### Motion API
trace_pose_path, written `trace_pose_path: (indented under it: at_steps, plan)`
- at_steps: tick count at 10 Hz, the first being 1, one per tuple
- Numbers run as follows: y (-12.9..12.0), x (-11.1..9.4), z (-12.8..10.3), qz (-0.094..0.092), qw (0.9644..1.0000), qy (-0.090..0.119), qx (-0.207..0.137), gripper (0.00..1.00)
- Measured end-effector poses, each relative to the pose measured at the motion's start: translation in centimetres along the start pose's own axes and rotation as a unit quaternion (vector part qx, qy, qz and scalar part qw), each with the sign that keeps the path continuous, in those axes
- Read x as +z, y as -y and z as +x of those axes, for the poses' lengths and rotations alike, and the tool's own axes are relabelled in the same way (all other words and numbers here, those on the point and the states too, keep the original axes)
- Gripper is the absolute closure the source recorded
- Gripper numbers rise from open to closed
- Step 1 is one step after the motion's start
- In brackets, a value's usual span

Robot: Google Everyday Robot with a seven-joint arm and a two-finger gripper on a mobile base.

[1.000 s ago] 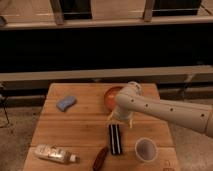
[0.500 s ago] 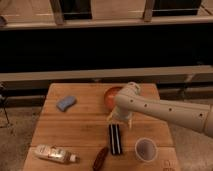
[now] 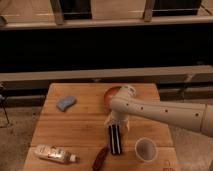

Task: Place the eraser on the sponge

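A black eraser with a white stripe (image 3: 115, 139) lies lengthwise on the wooden table (image 3: 80, 125), near its front middle. My gripper (image 3: 117, 121) hangs just above the eraser's far end, at the tip of the white arm that reaches in from the right. The blue sponge (image 3: 65, 103) lies at the table's back left, well away from both the gripper and the eraser.
A red-orange bowl-like object (image 3: 111, 93) sits behind the arm's wrist. A clear cup (image 3: 145, 148) stands right of the eraser. A white bottle (image 3: 54, 153) lies at the front left and a brown sausage-shaped item (image 3: 100, 158) at the front edge.
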Motion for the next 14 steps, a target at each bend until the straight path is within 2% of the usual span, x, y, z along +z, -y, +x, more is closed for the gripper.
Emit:
trace_pose_path:
  at_steps: [3,7,10,12,13,14]
  plan:
    - [0.4,0.7,-1.0,-0.008,0.9997,0.003,-0.023,0.20]
    - [0.6,2.0,-1.3,-0.025,0.9993,0.005,-0.027,0.20]
    - [0.5,2.6,-1.1,-0.036,0.9991,0.009,-0.021,0.43]
    - [0.2,2.7,-1.0,-0.041,0.9989,0.014,-0.016,0.66]
    - [0.2,2.7,-1.0,-0.042,0.9989,0.015,-0.016,0.73]
    - [0.3,2.7,-1.0,-0.042,0.9988,0.018,-0.018,0.86]
